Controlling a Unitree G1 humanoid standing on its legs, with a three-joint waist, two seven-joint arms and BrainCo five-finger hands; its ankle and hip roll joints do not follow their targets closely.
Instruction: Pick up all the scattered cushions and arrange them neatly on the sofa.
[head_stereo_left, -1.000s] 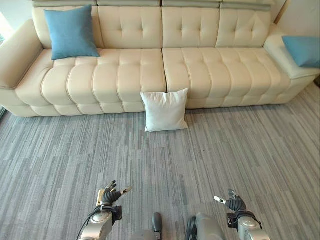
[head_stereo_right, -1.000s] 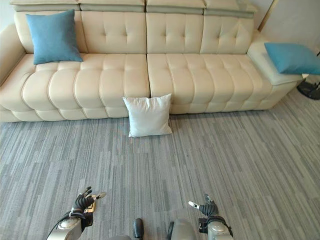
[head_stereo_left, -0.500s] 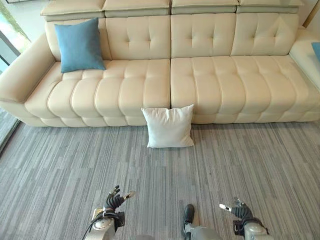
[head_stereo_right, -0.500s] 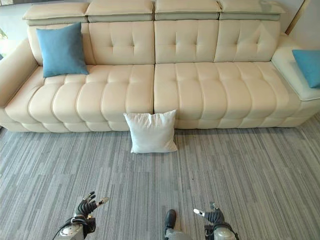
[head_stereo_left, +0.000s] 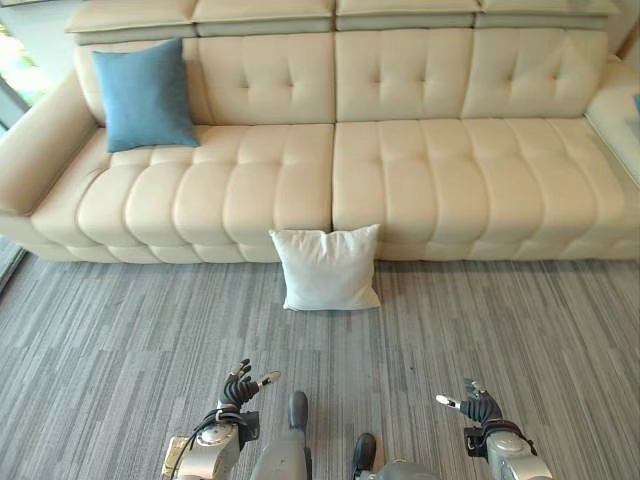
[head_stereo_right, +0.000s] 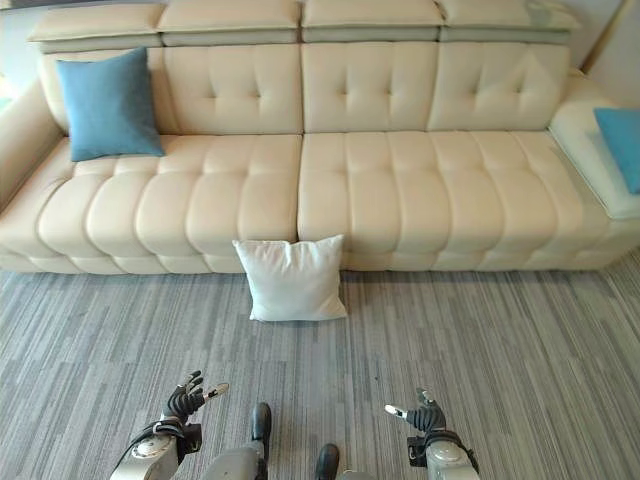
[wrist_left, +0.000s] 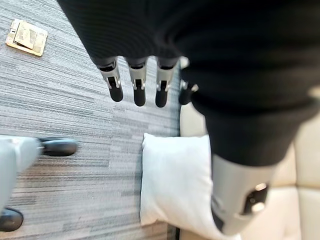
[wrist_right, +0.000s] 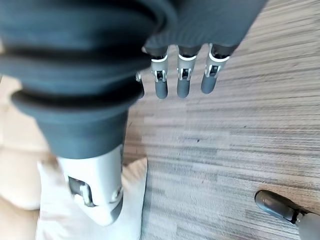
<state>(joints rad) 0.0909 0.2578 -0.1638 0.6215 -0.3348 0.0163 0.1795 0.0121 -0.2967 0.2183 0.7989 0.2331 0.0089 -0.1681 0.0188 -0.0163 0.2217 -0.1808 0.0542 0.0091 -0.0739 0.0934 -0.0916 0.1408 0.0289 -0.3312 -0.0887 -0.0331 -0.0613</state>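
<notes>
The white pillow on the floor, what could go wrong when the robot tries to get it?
The square white fabric cushion leans against the front of the cream leather sofa, so a push might only press it into the sofa instead of lifting it. The left hand and right hand are both open and well short of it on the grey striped carpet, so a reach from here would probably miss.
</notes>
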